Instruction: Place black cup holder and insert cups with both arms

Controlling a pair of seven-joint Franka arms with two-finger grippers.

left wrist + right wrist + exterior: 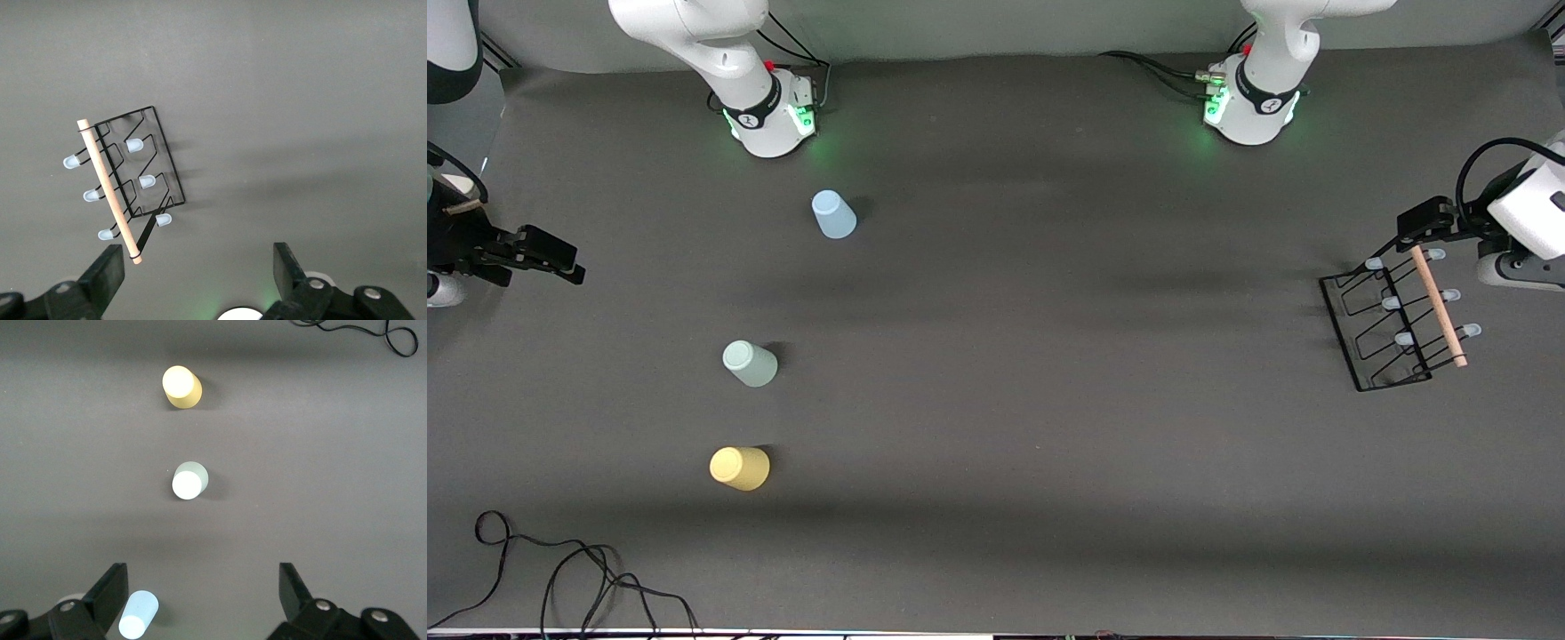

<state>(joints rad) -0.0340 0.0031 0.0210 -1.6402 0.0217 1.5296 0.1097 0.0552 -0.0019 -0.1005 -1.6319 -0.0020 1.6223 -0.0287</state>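
A: What's biggest on the table (1049,356)?

B: The rack (1392,324), standing at the left arm's end. Its long axis, the wooden rod (1438,305) on top, runs from the robots' side toward the front camera, with a slight slant. Its pegs (1404,339) with pale blue tips stick out to both sides of the rod.

A: And the left gripper (1409,233)?

B: It hangs over the rod's robot-side end, fingers spread wide, nothing between them. The left wrist view looks straight down on the rack (130,180), with both fingers (107,270) well apart and clear of it.

A: The right gripper (560,264)?

B: Out at the right arm's end of the table, also released and empty.

A: The cups?

B: All three stand upside down, narrow bases up, in a rough line toward the right arm's end. The blue cup (833,214) is nearest the robots, the green cup (749,363) next, and the yellow cup (739,468) nearest the front camera. None touches another.

A: Does the right wrist view add anything?

B: It shows the line from above: the blue cup (138,615) beside one finger (110,590), then green (189,481), then yellow (181,386). A black cable (560,569) lies near the table's front edge.
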